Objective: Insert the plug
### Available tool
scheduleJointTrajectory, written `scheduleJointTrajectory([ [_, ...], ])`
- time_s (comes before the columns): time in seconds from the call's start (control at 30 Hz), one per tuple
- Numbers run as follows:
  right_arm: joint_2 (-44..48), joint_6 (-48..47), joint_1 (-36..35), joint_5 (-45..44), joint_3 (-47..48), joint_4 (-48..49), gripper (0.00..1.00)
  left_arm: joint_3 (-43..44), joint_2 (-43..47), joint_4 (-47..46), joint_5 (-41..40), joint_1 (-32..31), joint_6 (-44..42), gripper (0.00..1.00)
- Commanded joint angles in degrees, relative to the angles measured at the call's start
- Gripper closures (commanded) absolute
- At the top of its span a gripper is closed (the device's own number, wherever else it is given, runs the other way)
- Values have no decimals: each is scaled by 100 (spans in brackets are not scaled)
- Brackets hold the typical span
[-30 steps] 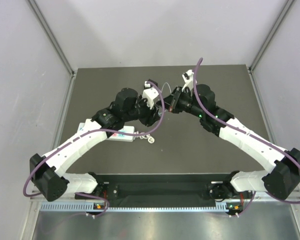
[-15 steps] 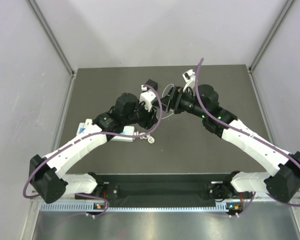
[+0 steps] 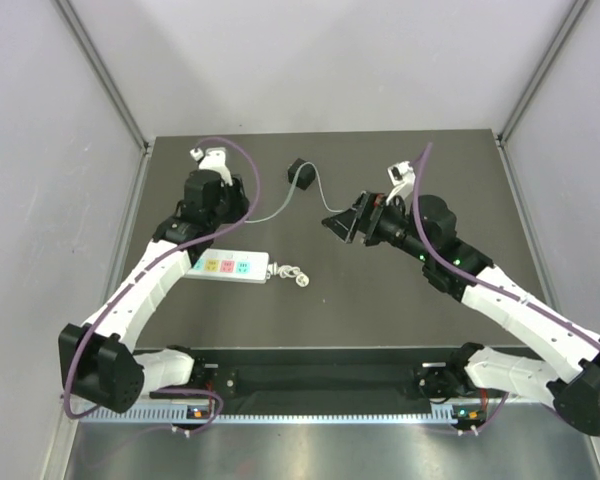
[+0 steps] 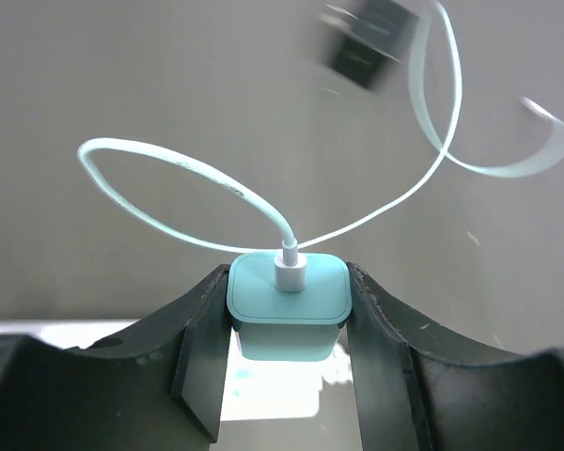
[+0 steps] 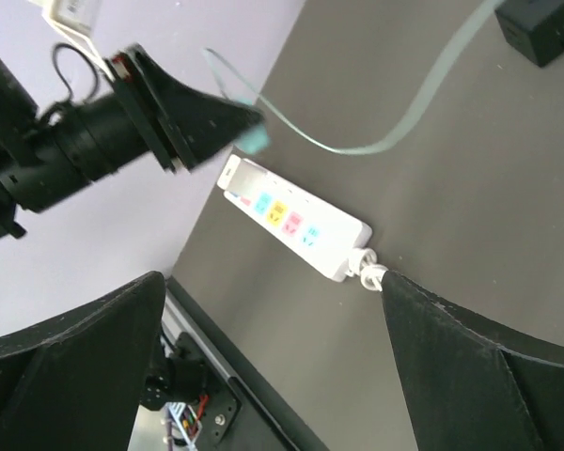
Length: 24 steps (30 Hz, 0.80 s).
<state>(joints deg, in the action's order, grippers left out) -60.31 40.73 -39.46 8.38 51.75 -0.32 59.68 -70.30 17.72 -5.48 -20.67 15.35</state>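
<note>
Lying on the dark matte table (image 3: pixel 380 300) at far centre, well apart from both grippers: black cube plug (image 3: pixel 298 172), no long axis discernible; thin pale wire (image 5: pixel 367 150) curving past it from a pale adapter block (image 4: pixel 287 315) pinched in the left gripper (image 4: pixel 287 274), wire end facing away from the wrist. Spread wide: right gripper (image 3: pixel 342 222); white power strip (image 3: pixel 228 267) lengthwise left to right under the left arm; pale walls (image 3: pixel 310 60) on three sides.

One power strip (image 3: pixel 227 267), one black plug (image 3: pixel 298 172), one pale adapter (image 4: pixel 287 305).
</note>
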Motion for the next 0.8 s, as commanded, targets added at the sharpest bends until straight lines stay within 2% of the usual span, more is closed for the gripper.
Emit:
scheduleJointTrajectory([
  [0.0,195,14,53,-144,-156,357,3,-184,174,-574,-813,168,354,100],
  [0.1,56,14,53,-48,-323,611,2,-185,228,-542,-1359,256,398,100],
  [0.2,-365,101,35,198,-507,944,2,26,210,-357,-1290,300,381,100],
  [0.3,-813,172,44,426,-569,1130,3,132,385,-426,-117,309,118,100],
  [0.33,-885,198,53,471,-560,1174,3,149,438,-514,915,309,-48,100],
  [0.47,-991,-240,96,647,-227,973,3,237,631,-331,2975,309,-1031,100],
  [0.57,-912,-688,324,1207,28,761,3,62,833,-583,3446,274,-1079,100],
  [0.63,-877,-707,606,1376,125,613,3,-157,974,-865,3186,274,-869,100],
  [0.67,-798,-620,763,1385,151,525,4,-324,1018,-1049,2149,274,-389,100],
  [0.77,-658,-531,773,1385,-15,646,4,-614,1150,-1295,1288,274,-305,100],
])
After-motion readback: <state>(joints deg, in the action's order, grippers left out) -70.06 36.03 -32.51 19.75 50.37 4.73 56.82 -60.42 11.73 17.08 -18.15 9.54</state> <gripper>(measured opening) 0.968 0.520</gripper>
